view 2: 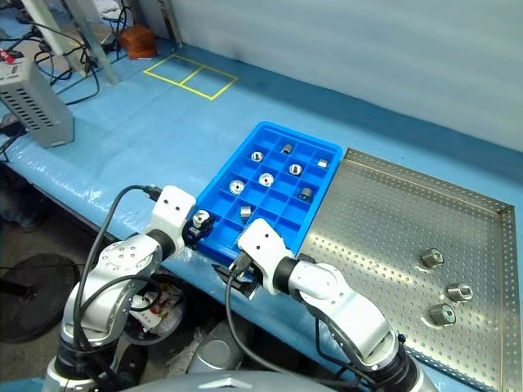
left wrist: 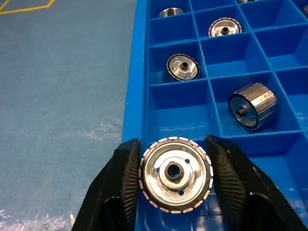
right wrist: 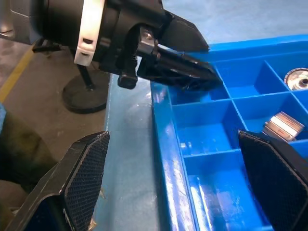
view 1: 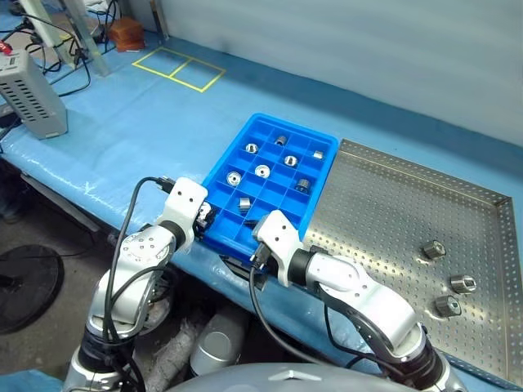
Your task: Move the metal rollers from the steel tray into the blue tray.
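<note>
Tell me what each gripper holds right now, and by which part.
A roller sits between the left gripper's fingers, one on each side of its ribbed rim, over the blue tray; whether they press it can't be told. Right gripper: open, empty.

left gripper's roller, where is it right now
In the left wrist view the roller sits between the left gripper's fingers, over the blue tray's near left corner compartment.

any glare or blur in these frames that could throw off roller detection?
Left wrist view: the roller between the fingers is sharp, with bright specular rings on its face. Right wrist view: white glare streaks on the blue tray rim; its own fingers are soft, close to the lens. Left eye view: the steel tray has bright glare patches, but the three rollers on it are small but distinct.
</note>
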